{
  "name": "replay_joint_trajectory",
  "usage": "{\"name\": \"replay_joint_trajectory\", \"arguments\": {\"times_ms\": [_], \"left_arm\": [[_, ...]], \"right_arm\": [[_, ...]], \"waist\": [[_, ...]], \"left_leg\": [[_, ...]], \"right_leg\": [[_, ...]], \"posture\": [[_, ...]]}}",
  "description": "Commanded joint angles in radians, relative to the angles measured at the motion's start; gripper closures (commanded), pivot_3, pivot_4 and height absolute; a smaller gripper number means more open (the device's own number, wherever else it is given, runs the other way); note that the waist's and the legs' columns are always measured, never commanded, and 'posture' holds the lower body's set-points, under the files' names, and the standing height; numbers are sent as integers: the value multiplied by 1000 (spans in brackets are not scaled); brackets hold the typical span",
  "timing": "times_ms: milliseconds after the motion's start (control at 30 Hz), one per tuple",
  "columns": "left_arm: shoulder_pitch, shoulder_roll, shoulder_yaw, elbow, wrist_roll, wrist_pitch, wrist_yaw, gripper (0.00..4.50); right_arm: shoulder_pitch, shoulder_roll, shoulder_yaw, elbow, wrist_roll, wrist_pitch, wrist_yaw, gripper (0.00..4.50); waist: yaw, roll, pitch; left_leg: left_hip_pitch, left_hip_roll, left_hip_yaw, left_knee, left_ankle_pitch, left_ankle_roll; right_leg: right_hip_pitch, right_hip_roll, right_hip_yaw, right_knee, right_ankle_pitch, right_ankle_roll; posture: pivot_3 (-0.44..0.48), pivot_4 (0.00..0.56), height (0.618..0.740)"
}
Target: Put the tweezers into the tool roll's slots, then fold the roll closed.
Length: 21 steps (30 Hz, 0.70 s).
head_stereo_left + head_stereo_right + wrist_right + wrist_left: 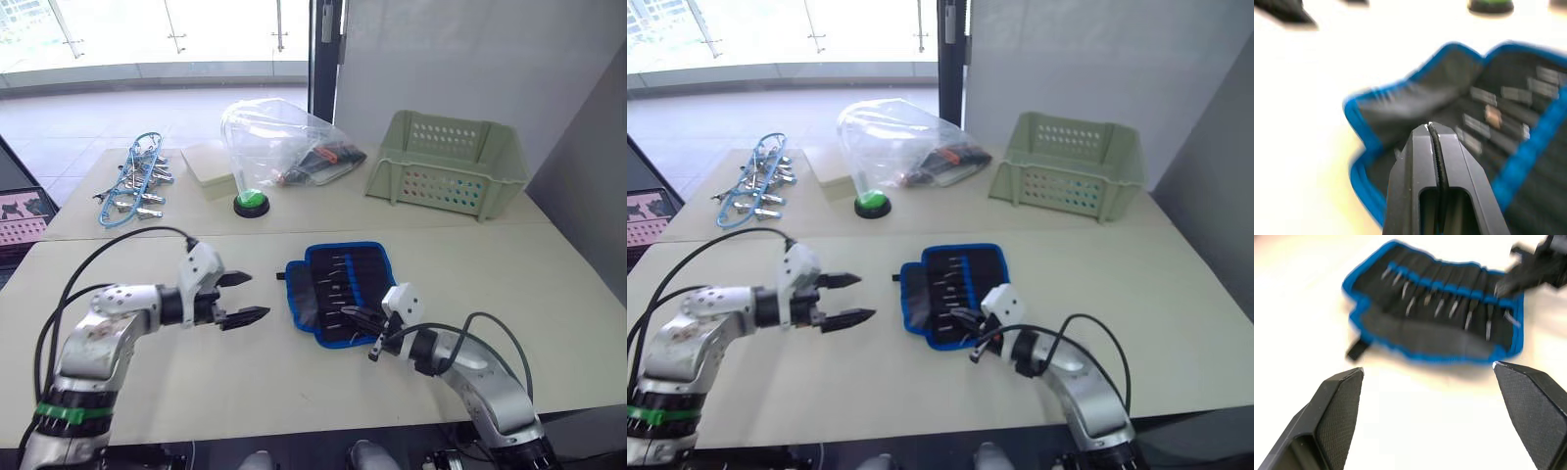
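Note:
The tool roll point(338, 289) lies open on the near table, black with blue edging, its short strap point(1355, 351) sticking out toward my left gripper. Several tweezers point(1440, 308) sit in its slots point(345, 274), tips showing. A fabric flap point(1410, 100) lies over part of the roll's left side. My left gripper point(257, 295) hovers open just left of the roll, empty and pointing at it. My right gripper point(351, 315) is shut with nothing seen between its fingers point(1420, 156), its tip over the roll's near edge.
On the far table stand a pale green basket point(446, 162) at the right, a clear plastic bag point(274, 147) in the middle with a green button point(251, 203) before it, and metal clips with blue cord point(132, 181) at the left. A seam separates the two tables.

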<state>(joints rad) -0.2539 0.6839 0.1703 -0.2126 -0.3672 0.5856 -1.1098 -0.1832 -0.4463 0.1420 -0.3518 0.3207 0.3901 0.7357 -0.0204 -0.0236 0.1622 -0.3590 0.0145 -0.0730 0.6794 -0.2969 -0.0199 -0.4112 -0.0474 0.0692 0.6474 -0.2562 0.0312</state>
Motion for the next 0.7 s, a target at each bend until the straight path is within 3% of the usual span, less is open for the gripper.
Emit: {"name": "replay_joint_trajectory", "arguments": {"times_ms": [33,167,433,700], "left_arm": [[63,18,73,-60,-49,-46,12,1],[179,19,94,-87,-47,-94,40,0],[245,27,80,-127,-115,-62,65,0],[249,76,45,-107,-78,-105,84,0]], "right_arm": [[-37,-19,26,-51,-1,19,23,4240],[-104,-38,107,-21,-92,-12,35,3012],[-184,9,248,55,-176,26,41,313],[-227,1,305,130,-311,-40,16,313]], "waist": [[8,0,0],[2,1,1],[3,1,1],[0,1,1]], "left_leg": [[0,0,0,0,0,-1],[1,-1,3,0,0,-1],[0,0,2,0,0,-1],[0,0,2,-1,0,-1]], "right_leg": [[0,0,-1,0,0,0],[1,-1,0,-1,0,0],[0,0,0,0,0,-1],[-1,0,0,0,0,-1]], "posture": [[0,150,740],[0,150,740],[0,150,740],[0,150,740]]}}
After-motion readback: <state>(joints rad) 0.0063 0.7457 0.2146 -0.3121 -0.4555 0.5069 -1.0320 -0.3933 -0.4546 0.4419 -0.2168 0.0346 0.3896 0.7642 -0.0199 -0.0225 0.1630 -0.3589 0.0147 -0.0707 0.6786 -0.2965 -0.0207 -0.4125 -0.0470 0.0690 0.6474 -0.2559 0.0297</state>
